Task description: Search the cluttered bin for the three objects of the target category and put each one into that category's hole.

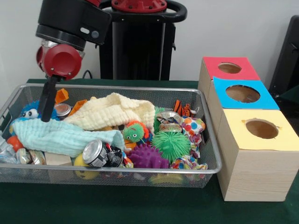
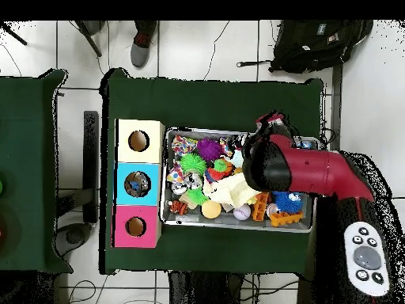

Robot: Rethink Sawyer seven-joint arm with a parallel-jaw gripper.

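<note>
The silver wire-mesh bin (image 1: 117, 87) is full of toys, cloths and cans; it also shows in the overhead view (image 2: 229, 225). My gripper (image 1: 45, 116) hangs on the red and black arm over the bin's left end, its tip still well above the toys and cloths. A bit of clear dented plastic (image 1: 5, 150), maybe a bottle, lies in the bin's left corner; no other clear bottle shows. The red-topped hole (image 1: 229, 68) is on the farthest wooden box, right of the bin, and also shows in the overhead view (image 2: 135, 226).
A blue-topped box (image 1: 243, 93) and a yellow-topped box (image 1: 261, 128) stand in line with the red one. In the bin lie a cream cloth (image 1: 114, 112), a light-blue cloth (image 1: 60, 136), a can (image 1: 96, 153), and green (image 1: 172, 144) and purple (image 1: 147, 157) spiky balls. In the overhead view the arm (image 2: 300, 170) covers the bin's right part.
</note>
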